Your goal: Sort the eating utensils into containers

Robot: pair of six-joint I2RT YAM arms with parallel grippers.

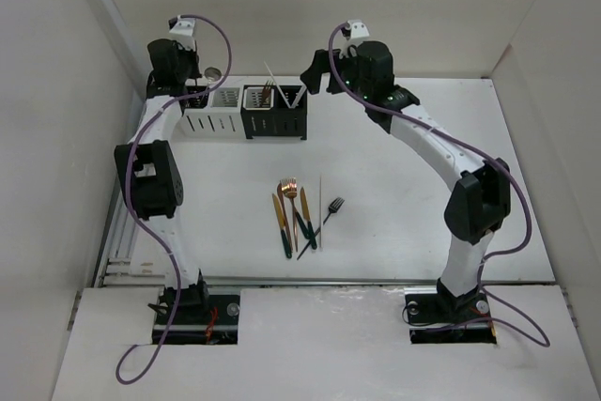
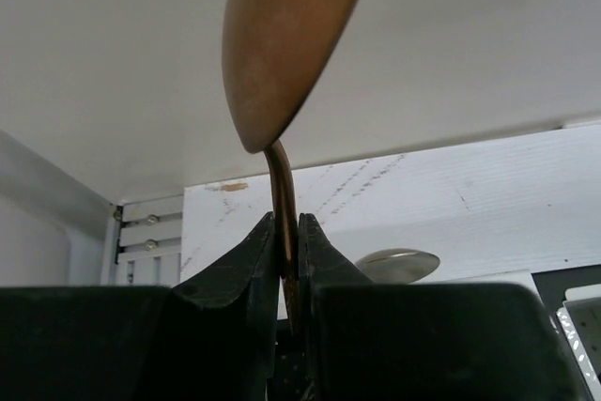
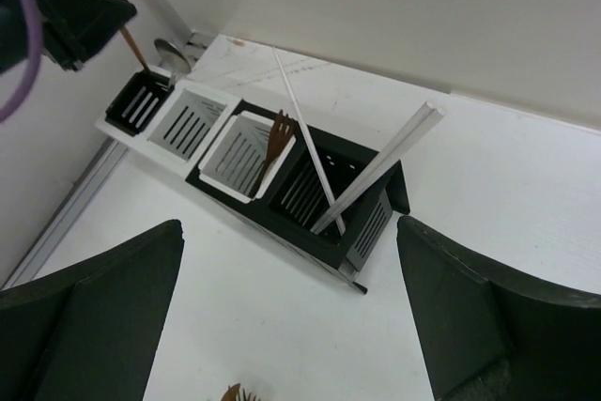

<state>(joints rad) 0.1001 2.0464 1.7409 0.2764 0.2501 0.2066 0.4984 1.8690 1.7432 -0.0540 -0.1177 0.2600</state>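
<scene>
Left pincer (image 2: 288,224) pinches a smooth copper spoon (image 2: 282,44) by its neck; right pincer (image 3: 291,260) wide.

Robotics test cell: a bare white tabletop (image 1: 423,166) is boxed in by plain white panel walls (image 1: 282,7). The left arm (image 1: 150,185) and right arm (image 1: 441,152) are bolted down at 6 o'clock, with purple cables (image 1: 223,44) looping along them and a metal rail (image 1: 117,241) at 9 o'clock. The only props are eating utensils (image 1: 290,196) at centre and containers (image 1: 218,125) at 11 o'clock.
</scene>
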